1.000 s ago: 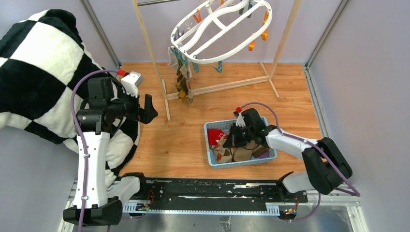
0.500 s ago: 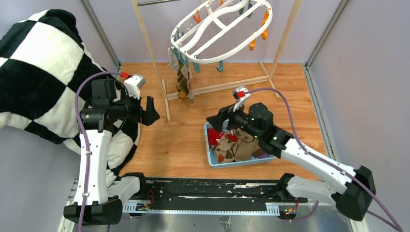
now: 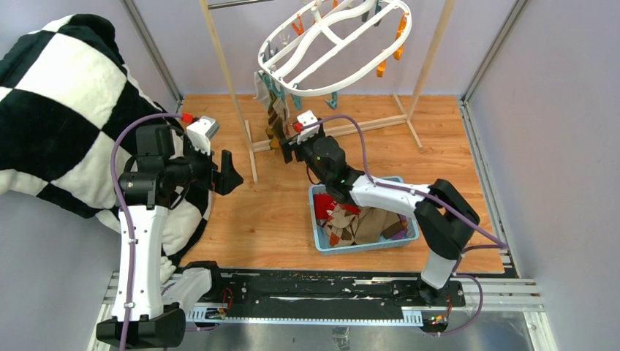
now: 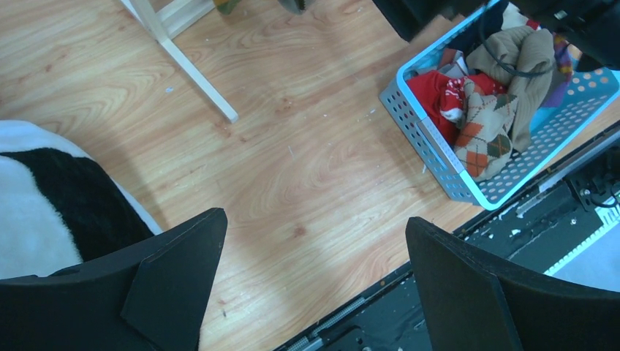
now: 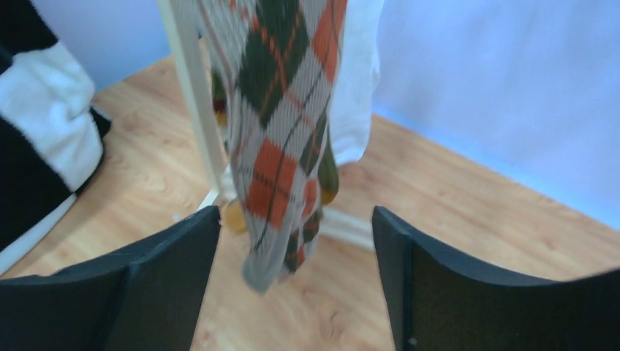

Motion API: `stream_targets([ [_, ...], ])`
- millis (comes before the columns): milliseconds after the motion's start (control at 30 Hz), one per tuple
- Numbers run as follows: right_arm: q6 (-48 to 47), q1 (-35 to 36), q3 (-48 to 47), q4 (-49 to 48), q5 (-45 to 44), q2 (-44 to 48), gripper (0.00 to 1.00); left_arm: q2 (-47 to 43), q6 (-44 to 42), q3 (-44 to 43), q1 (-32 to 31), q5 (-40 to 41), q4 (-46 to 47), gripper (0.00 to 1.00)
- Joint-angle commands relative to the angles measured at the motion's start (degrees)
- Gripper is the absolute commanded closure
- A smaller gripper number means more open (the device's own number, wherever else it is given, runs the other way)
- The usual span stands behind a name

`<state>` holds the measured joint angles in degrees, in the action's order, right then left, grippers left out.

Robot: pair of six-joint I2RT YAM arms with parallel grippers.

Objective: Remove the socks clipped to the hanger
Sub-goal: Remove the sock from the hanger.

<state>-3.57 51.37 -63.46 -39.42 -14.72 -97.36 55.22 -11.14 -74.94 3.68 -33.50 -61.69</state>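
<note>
Black-and-white blanket (image 3: pixel 58 102) fills the far left; beside it the left gripper (image 4: pixel 314 227) hangs with fingers spread wide, holding nothing. Next along, a limp argyle sock (image 5: pixel 281 110) dangles among the last socks (image 3: pixel 276 124) clipped at the white hanger (image 3: pixel 322 51), on its left rim. The right gripper (image 5: pixel 296 219), fingers apart and empty, has just swung up from the blue basket (image 3: pixel 365 245) to face them. I'd judge one drop is done and another pick is starting.

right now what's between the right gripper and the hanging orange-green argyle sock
Nothing: in the right wrist view the open right gripper faces the argyle sock across bare air.
</note>
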Motion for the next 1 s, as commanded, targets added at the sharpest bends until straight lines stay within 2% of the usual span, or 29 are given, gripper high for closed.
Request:
stream_targets([
  [0,-5.2,0.4,-6.5,-7.2,-5.6,-4.6,0.26,-0.6,0.4,1.0,0.4,-2.6,0.4,0.00],
  [167,-2.6,0.2,-6.8,-5.1,3.3,-3.4,0.79,-0.5,0.2,1.0,0.4,-3.5,0.3,0.00],
  [300,3.8,0.1,-2.5,-4.2,10.3,2.5,0.99,-0.2,0.4,1.8,0.4,-7.7,0.4,0.00],
  [433,12.3,0.1,3.7,-6.8,21.3,9.4,1.00,0.9,0.2,3.1,0.4,-15.6,0.4,0.00],
  [667,29.1,-1.6,10.0,-12.6,40.4,16.5,1.00,2.5,0.0,0.9,0.4,-23.6,0.4,0.00],
  [833,42.7,-3.5,13.5,-20.2,46.2,18.4,1.00,4.6,1.1,-1.3,0.1,-28.6,0.3,0.00],
  [967,51.0,-4.6,15.2,-24.5,47.9,19.4,0.98,6.5,1.5,-2.1,-2.7,-31.8,0.3,0.00],
])
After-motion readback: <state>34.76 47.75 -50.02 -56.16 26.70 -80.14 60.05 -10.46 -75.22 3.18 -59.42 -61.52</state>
